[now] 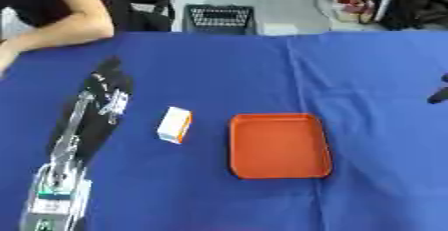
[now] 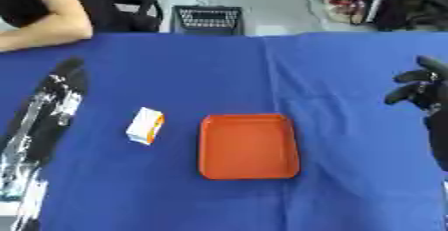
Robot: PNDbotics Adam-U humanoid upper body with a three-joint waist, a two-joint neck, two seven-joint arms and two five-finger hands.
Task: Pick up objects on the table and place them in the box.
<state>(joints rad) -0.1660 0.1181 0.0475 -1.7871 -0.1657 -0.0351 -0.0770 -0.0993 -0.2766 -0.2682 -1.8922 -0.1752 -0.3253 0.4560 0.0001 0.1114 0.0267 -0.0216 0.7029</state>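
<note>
Robot hand (image 1: 109, 82) beside white-orange carton (image 1: 175, 124)

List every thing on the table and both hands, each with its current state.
small white and orange box: lying on the blue cloth, left of the tray, untouched.
orange tray: upright, empty.
left hand: stretched over the cloth, holding nothing.
right hand: at the right edge, fingers relaxed, holding nothing.

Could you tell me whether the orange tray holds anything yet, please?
Empty: the orange tray shows only its bare orange floor, and the small white and orange box lies on the blue cloth to its left, apart from it.
</note>
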